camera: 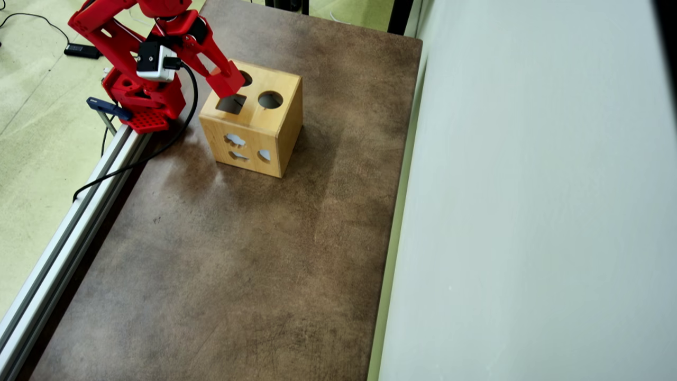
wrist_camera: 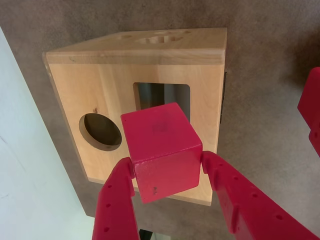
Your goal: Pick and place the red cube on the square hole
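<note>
In the wrist view my red gripper (wrist_camera: 167,167) is shut on the red cube (wrist_camera: 162,150), one finger on each side face. The cube hangs tilted just over the light wooden box (wrist_camera: 107,90) and covers the near part of the square hole (wrist_camera: 160,95). A round hole (wrist_camera: 101,131) lies to the left of the cube. In the overhead view the gripper (camera: 228,83) sits over the box (camera: 262,116) at its far left edge, just beyond the square hole (camera: 231,103). There the cube blends with the red fingers.
The box stands at the far left of a brown table (camera: 238,264). Its top also has a round hole (camera: 270,99), and its side has shaped cut-outs. An aluminium rail (camera: 63,233) runs along the left edge and a pale wall (camera: 529,211) along the right. The arm's base (camera: 143,106) and black cable lie left of the box.
</note>
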